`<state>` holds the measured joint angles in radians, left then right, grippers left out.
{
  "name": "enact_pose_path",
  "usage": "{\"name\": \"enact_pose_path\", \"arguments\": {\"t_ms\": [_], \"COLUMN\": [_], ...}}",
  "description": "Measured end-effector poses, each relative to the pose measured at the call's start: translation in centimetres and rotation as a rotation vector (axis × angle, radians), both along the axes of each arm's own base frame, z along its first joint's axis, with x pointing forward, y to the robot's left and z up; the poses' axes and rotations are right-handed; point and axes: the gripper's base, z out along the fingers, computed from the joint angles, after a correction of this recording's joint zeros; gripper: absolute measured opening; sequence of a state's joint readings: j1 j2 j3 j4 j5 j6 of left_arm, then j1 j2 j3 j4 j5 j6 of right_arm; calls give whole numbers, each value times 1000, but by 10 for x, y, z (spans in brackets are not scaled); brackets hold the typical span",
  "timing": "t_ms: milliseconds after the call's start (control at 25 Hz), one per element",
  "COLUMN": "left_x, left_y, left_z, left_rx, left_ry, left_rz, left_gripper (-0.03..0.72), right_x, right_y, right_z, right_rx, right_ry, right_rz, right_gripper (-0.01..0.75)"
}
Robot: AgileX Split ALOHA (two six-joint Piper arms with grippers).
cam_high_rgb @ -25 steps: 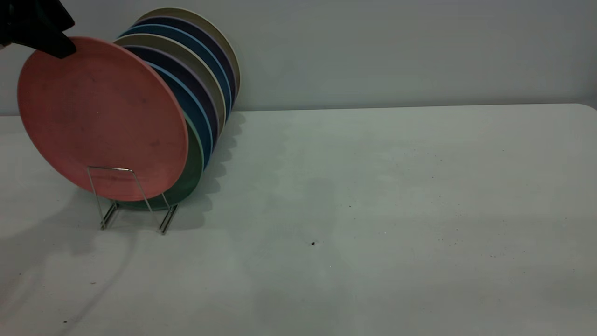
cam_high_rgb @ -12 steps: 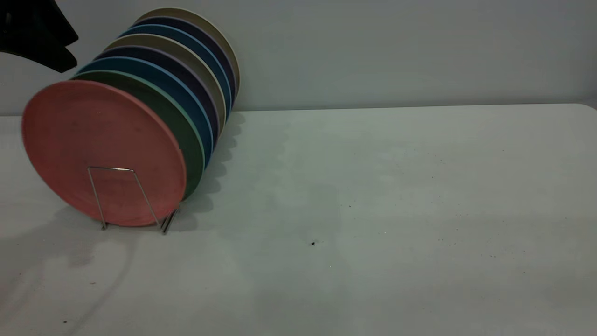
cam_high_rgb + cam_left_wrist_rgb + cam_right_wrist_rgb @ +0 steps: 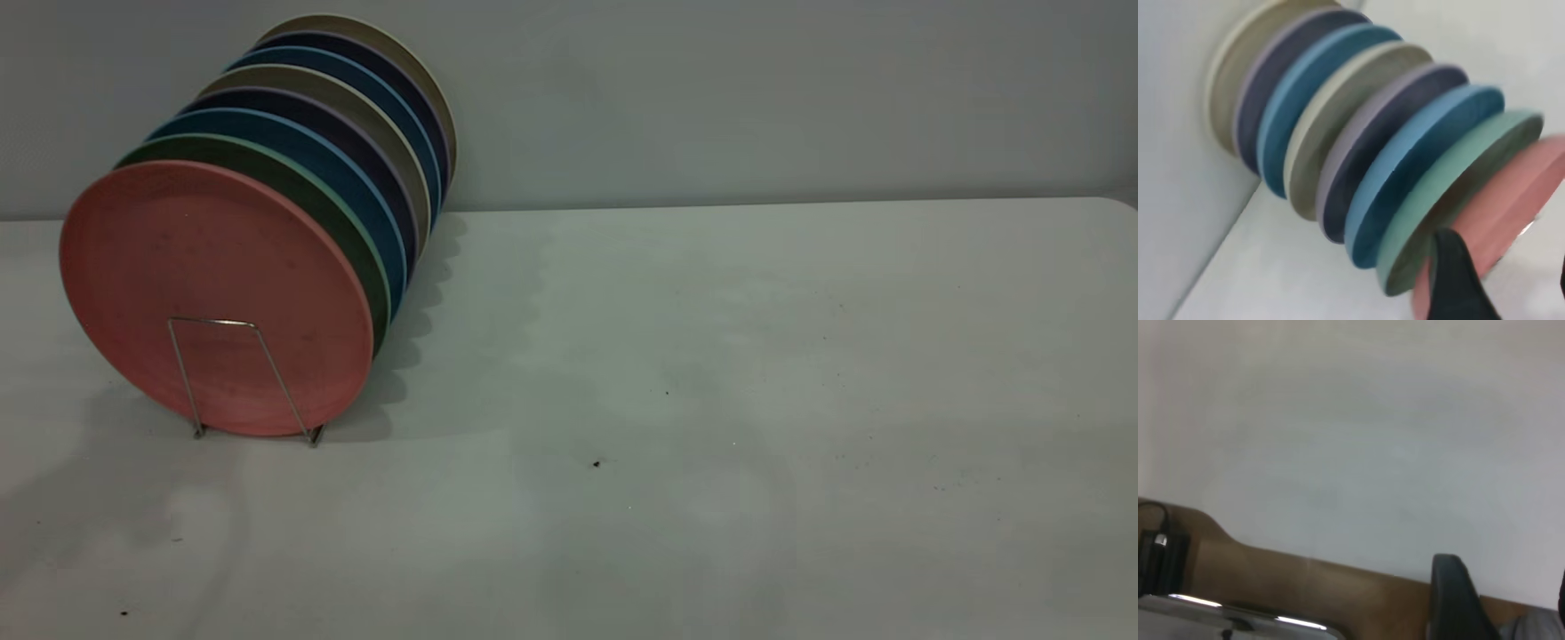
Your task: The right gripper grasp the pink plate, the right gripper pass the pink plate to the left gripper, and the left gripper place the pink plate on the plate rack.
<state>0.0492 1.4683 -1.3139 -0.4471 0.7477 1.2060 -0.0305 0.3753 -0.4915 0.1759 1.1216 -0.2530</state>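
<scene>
Exterior view: round salmon-pink matte plastic plate (image 3: 216,298) stands nearest in the thin silver wire rack (image 3: 238,378), far left on the pale worktop (image 3: 711,400). Left pincer (image 3: 1501,280) is spread, empty, just beside it; right pincer (image 3: 1498,600) looks spread too. Plate seems stiff, light, slick: pinch its rim.

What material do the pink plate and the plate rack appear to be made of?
The pink plate looks like matte plastic: dull, even salmon surface with faint dark specks and no glare. The plate rack appears to be thin bare metal wire, silver and slightly shiny.
</scene>
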Motion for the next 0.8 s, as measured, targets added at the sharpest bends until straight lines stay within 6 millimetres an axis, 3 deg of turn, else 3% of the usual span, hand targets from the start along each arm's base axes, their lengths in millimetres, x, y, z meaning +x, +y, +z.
{"name": "enact_pose_path", "arguments": {"t_ms": [240,400,480,640,800], "left_x": [-73,-122,-136,-163,-197], "left_y": [-4,-3,1,6,9], "left_z": [54,67,71,58,20], "left_rx": [-156,-165,-175,-191,-169], "left_ry": [49,183,181,195,255], "left_rz": [179,285,367,512,589], "left_gripper": [423,423,423,423,423], "right_x": [-1,-2,-2,-8,-20], "right_y": [-2,1,2,2,-3], "right_z": [-7,-7,-7,-5,-2], "right_rx": [6,0,-1,8,21], "right_ry": [37,39,38,-2,-96], "right_rz": [-25,43,66,107,116], "right_gripper": [385,358,341,319,316]}}
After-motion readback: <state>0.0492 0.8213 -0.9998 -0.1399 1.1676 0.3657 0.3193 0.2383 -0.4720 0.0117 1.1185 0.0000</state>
